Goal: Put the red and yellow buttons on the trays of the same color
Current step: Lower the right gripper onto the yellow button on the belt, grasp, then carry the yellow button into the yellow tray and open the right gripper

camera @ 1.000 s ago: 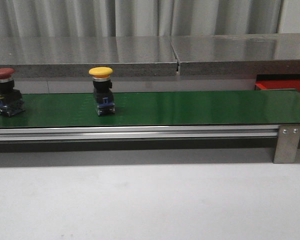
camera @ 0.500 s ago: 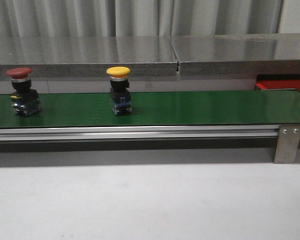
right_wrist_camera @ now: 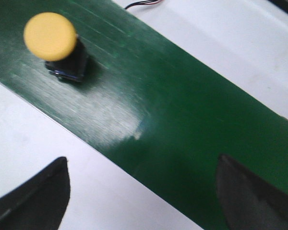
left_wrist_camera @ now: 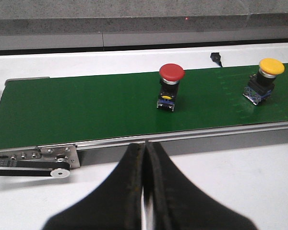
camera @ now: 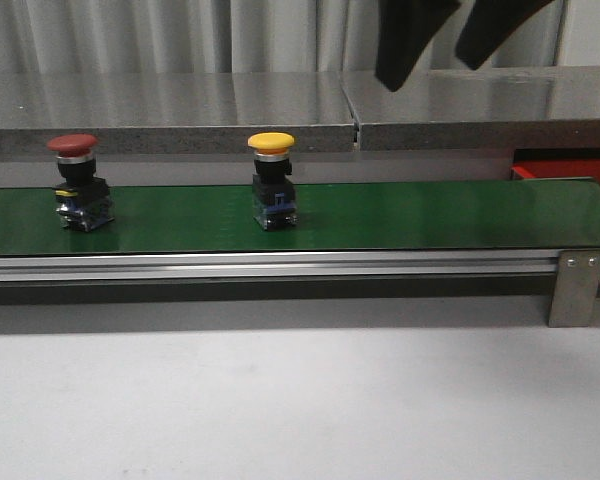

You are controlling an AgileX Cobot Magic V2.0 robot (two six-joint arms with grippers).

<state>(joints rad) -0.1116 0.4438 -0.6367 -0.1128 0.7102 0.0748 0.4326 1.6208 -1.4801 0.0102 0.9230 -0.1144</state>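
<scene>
Green belt: it ran across the whole scene, below and ahead of both grippers, with both buttons standing upright on it.

Red tray: only a corner showed, behind the far right end of the belt, lower than the right gripper and to its right. No yellow tray was in view.

Right gripper: it hung high above the belt with its two dark fingers spread wide and nothing between them.

Left gripper: its fingers were pressed together, empty, short of the belt's near rail.

Yellow button: below the right gripper and off to its left, well apart from it; in the right wrist view it sat far outside the gap between the fingers.

Red button: further left, across the belt from the left gripper and slightly right of it.

Risk: judged from the shifting positions, the belt was carrying the buttons along; a descent aimed at the yellow button's present spot could arrive late, clip the domed cap and tip it over, and the closed left gripper could only knock the red one.

Change: both buttons had travelled rightward since half a second earlier, and the right gripper had newly entered the front view.
</scene>
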